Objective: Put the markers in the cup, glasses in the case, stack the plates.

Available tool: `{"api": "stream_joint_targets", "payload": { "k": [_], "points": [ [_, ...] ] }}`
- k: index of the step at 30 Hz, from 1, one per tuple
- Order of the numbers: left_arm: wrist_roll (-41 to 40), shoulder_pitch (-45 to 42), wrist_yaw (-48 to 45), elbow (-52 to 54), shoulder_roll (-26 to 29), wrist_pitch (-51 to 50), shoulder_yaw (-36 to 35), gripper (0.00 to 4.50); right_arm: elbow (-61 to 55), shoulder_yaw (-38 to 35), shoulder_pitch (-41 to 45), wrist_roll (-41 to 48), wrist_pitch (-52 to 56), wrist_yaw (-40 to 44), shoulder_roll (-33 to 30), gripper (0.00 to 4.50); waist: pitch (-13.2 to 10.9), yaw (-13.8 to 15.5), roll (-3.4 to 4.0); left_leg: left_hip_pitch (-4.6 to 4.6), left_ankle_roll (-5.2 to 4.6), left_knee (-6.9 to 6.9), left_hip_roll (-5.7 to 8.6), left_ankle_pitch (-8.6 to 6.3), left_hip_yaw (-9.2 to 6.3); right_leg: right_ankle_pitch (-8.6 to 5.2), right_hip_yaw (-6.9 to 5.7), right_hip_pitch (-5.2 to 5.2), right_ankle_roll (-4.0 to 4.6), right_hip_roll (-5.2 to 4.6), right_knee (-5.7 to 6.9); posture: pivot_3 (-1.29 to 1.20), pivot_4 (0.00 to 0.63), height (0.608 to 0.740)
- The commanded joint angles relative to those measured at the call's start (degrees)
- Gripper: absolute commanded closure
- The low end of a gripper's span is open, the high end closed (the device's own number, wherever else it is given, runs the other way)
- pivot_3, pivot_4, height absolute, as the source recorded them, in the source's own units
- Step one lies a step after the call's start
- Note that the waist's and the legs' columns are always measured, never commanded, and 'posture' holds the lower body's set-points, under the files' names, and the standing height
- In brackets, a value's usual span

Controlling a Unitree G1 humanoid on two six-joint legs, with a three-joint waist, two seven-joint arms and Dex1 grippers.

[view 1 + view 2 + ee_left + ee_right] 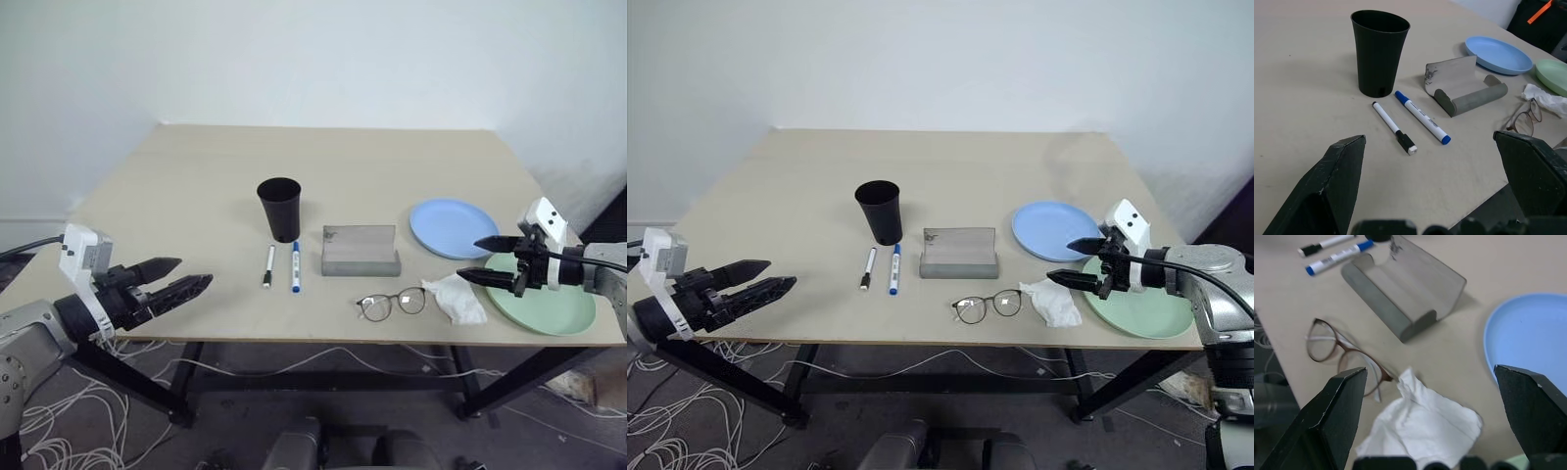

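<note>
left eye view: both pincers spread, all items loose on the surface

in the left eye view you see the left pincer [188,275] hovering off the near left corner of the surface [196,176], fingers spread wide and holding nothing. the right pincer [482,260] hangs over the right side, above the far left edge of the mint green plate [554,305], fingers likewise spread and empty.

locate the task items as follows:
- the cup [280,208] stands upright near the middle of the surface, mouth up.
- the black-capped marker [268,265] and the blue-capped marker [295,266] lie side by side just in front of the cup, close but apart.
- the case [360,251] sits to the right of the markers, lid raised, interior bare.
- the glasses [392,303] lie in front of the case near the front edge, temples folded.
- a crumpled tissue [455,299] rests just beside the glasses, on their right; in the right wrist view it appears to touch one temple.
- the light blue plate [453,227] lies behind the mint green plate; you cannot tell whether their rims touch. they are not stacked.
</note>
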State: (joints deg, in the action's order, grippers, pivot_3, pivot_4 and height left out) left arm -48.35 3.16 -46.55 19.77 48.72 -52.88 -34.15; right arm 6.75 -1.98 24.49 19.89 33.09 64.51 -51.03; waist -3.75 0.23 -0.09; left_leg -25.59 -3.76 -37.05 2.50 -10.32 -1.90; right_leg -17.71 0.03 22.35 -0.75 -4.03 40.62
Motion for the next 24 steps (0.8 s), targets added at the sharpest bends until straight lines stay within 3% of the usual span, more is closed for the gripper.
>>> {"api": "stream_joint_targets", "payload": {
  "k": [1, 16, 19, 24],
  "points": [
    [-1.3, -0.7, 0.3, 3.0, -0.6, 1.3, 0.8, 0.05, 1.6, -0.1, 1.1, -2.8, -0.6, -1.9, -1.8, 0.0, 0.0, 0.0, 0.01, 0.0, 0.0, 0.0, 0.0, 0.0, 0.01, 0.0, -0.01, -0.01, 0.0, -0.01, 0.0, 0.0, 0.0, 0.696],
    [-1.0, 2.3, 1.0, 4.5, -2.7, 3.4, 0.6, 0.05, 0.2, 5.0, -4.3, -12.3, 6.7, -11.2, -1.7, 0.0, 0.1, 0.0, 0.09, 0.01, 0.0, 0.03, -0.01, 0.0, 0.04, 0.0, 0.0, 0.01, 0.0, -0.02, -0.01, 0.0, 0.0, 0.696],
    [-1.0, 2.9, 1.2, 4.7, -3.0, 3.7, 0.6, 0.0, -1.2, 5.9, -5.3, -12.8, 8.3, -12.5, -1.3, 0.59, 0.1, 0.0, 0.12, 0.01, 0.0, 0.02, -0.01, 0.0, 0.04, 0.0, 0.0, 0.01, 0.0, -0.02, 0.0, 0.0, 0.0, 0.696],
    [-0.7, 3.1, 1.4, 4.5, -3.1, 4.2, 0.6, 0.0, -0.9, 6.6, -4.6, -13.8, 8.9, -14.9, -0.4, 2.31, 0.1, 0.0, 0.11, 0.01, 0.0, 0.02, -0.01, 0.0, 0.03, 0.0, -0.02, 0.0, -0.01, -0.02, 0.0, 0.0, 0.0, 0.696]
  ]
}}
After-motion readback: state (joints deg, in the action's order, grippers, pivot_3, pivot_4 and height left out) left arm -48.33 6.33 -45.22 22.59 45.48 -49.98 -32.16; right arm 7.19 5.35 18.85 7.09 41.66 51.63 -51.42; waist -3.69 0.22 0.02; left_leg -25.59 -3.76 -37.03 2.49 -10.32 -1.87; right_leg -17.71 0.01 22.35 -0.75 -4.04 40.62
